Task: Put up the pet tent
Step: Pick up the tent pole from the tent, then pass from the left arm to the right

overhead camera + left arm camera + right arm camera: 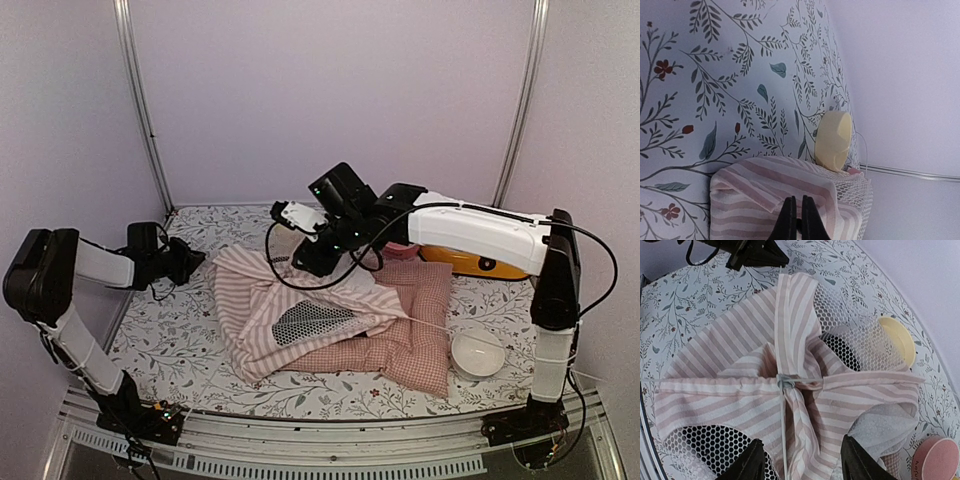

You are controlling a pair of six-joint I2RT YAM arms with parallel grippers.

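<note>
Through the right wrist camera I see the right gripper [805, 463] with its fingers spread wide and holding nothing. The striped pet tent [740, 350] lies crumpled directly beneath them. Only this view shows its seams meeting at a grey knot [785, 382] (overhead, the arm covers it). The left wrist camera shows the left gripper [798, 206] pinched together at the tent's striped edge; I cannot tell whether it touches. Overhead alone shows a checked cushion [425, 335] partly under the tent.
</note>
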